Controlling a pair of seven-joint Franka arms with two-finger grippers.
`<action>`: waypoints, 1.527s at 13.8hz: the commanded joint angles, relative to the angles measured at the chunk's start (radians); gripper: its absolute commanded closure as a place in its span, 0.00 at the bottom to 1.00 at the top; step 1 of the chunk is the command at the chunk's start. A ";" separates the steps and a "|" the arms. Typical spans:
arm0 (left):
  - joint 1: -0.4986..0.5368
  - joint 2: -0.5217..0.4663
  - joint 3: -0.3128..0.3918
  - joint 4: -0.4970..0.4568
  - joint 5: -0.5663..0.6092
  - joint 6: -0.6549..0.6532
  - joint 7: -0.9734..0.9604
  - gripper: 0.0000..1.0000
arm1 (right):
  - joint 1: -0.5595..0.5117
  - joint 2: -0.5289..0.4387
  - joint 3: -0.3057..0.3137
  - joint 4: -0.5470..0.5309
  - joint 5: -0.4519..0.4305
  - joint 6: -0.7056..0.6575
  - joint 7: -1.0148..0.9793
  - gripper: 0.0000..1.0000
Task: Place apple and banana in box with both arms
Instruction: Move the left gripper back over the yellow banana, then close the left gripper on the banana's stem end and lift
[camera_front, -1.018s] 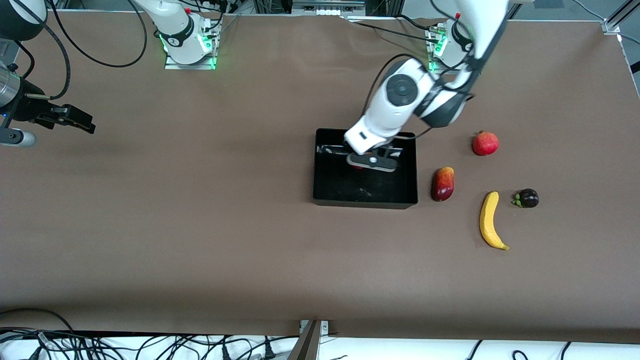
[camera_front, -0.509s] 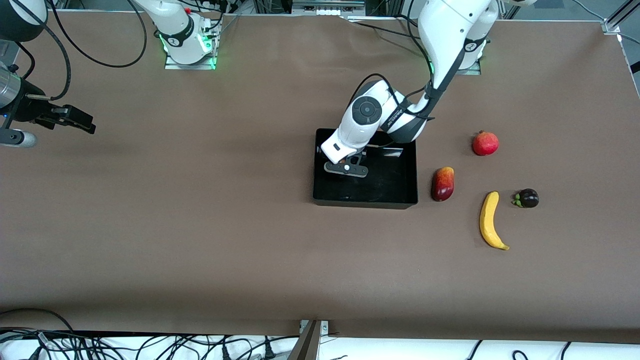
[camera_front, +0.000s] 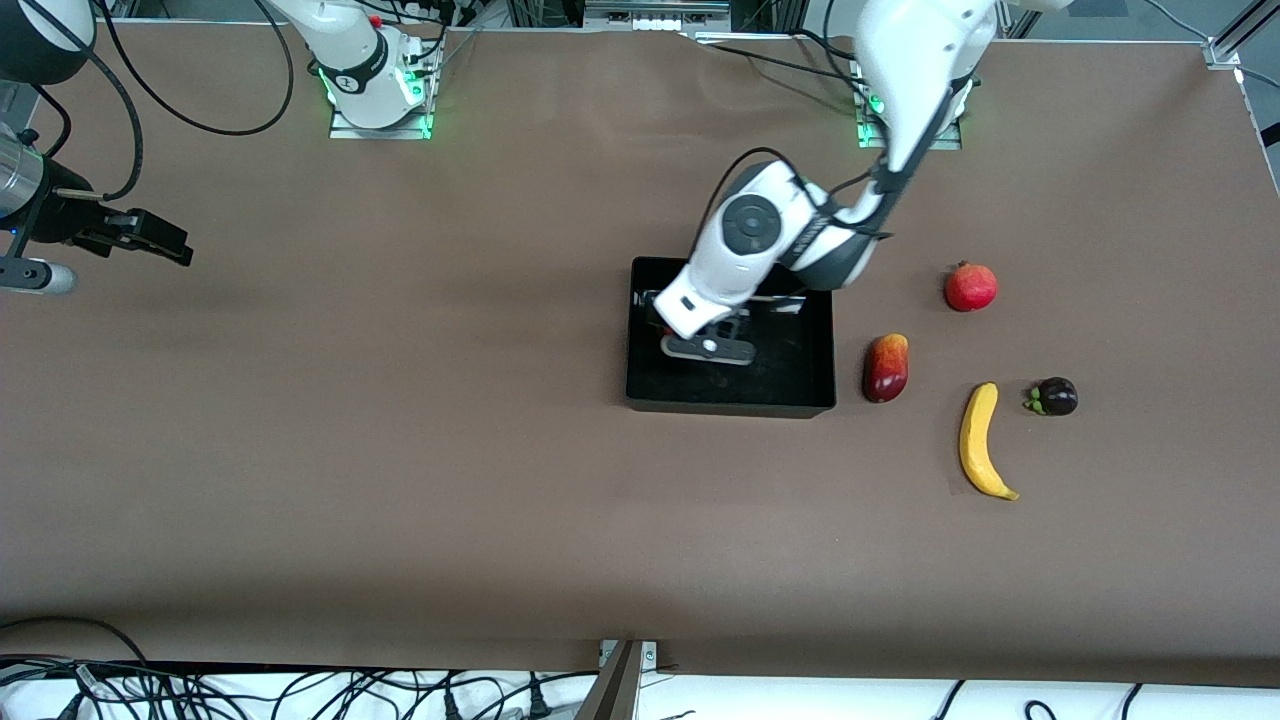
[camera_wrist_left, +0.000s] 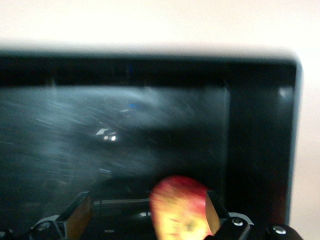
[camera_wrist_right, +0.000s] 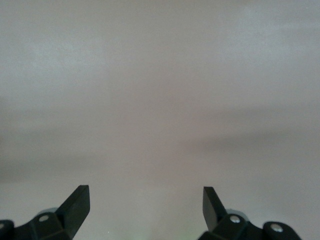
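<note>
1. Front view: the left gripper (camera_front: 708, 347) hangs over the black box (camera_front: 815, 385), inside its walls.
2. Left wrist view: the left gripper's fingers (camera_wrist_left: 80, 215) are spread wide, and the apple (camera_wrist_left: 181, 207) sits just beside one finger over the box floor; I judge it released or about to be, so this half looks nearly done.
3. The banana (camera_front: 981, 441) lies untouched on the table, nearer the camera than the box, toward the left arm's end; that half remains.
4. The right gripper (camera_front: 140, 235) waits over bare table at the right arm's end, fingers spread, holding nothing.
</note>
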 joint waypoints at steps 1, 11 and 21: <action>0.178 -0.089 -0.006 -0.026 -0.009 -0.090 0.180 0.00 | -0.014 -0.007 0.013 0.000 -0.012 -0.012 0.006 0.00; 0.563 -0.016 0.075 -0.095 -0.001 0.055 0.949 0.00 | -0.014 -0.007 0.013 0.000 -0.012 -0.012 0.008 0.00; 0.580 0.049 0.115 -0.126 -0.001 0.116 0.967 0.00 | -0.014 -0.007 0.013 0.000 -0.012 -0.017 0.008 0.00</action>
